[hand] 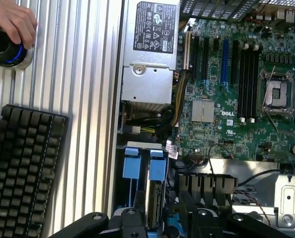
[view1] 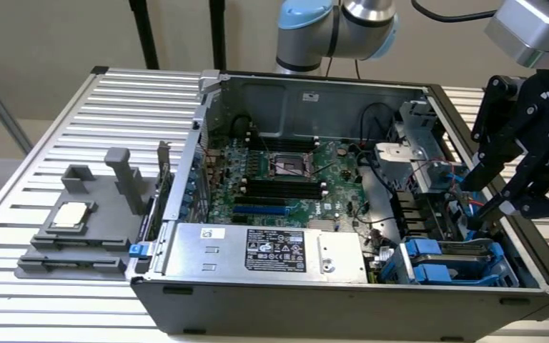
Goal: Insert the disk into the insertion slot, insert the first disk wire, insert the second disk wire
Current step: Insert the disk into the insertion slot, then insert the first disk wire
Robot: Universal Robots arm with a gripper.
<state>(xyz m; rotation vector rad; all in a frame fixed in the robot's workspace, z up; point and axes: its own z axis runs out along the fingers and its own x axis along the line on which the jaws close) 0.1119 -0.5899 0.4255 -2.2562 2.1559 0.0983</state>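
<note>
My black gripper reaches down into the open computer case at the exterior view's right. Its two fingers stand apart, with nothing visibly held between them. Just below and in front of them is the insertion slot, a grey-blue cage with blue tabs. The disk sits inside that cage. Its silver edge shows under a blue carrier tab, beside a second blue tab. Thin red cables run past the fingertips. In the wrist view the gripper hangs right over the cage.
A silver box with a black label lies along the case's front wall, with the green motherboard behind it. A grey fixture holding a chip stands on the slatted table. A keyboard and a hand on a black knob are beside the case.
</note>
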